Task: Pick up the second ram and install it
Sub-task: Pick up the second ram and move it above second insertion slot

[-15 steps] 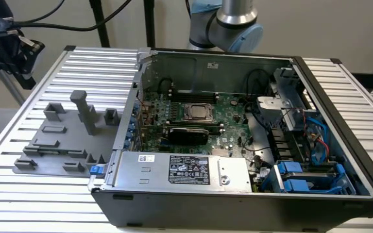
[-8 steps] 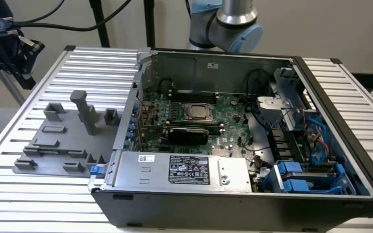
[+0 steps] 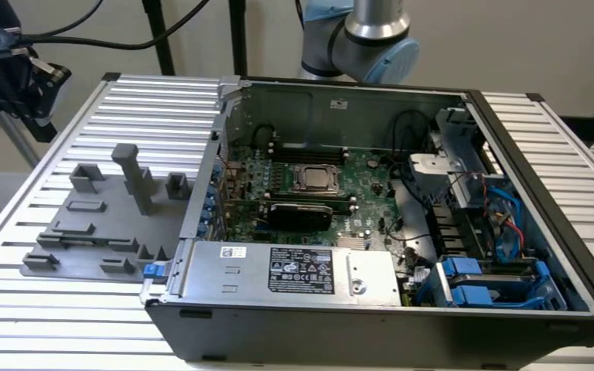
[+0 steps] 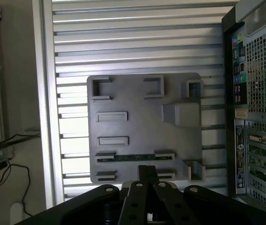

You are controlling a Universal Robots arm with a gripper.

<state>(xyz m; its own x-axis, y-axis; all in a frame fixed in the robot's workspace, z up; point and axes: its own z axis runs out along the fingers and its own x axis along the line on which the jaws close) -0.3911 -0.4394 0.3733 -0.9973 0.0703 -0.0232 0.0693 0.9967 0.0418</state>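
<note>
Black gripper (image 4: 147,169) of matte bars and round pivot heads, hanging above a grey tray (image 4: 137,126); impossible to tell whether clenched or released. Nothing visibly held.

Second ram (image 4: 134,157) lying in the tray, well below the gripper's tip: a long, thin green strip standing on edge, seated between two small grey brackets.

Tray itself flat and dull, like moulded plastic, with rounded corners. Studded with square-cornered brackets, low rectangular blocks and, in the exterior view, several upright posts, one taller than the rest.

Beneath it, a table (image 4: 137,42) of ribbed aluminium slats, bright and reflective, with grooves running across.

Just beside the tray, an open computer case (image 3: 380,332) of dark sheet metal, with a perforated rear panel (image 4: 264,70). Inside, a green motherboard (image 3: 370,174) with a square silver processor (image 3: 315,179). Also a grey metal power supply (image 3: 297,270) bearing a black label, blue plastic drive caddies (image 3: 483,282) and loose black cables.

Behind the case, the robot arm (image 3: 364,39), smooth silver with a pale blue joint cap. Plain beige wall (image 3: 544,46) beyond.
</note>
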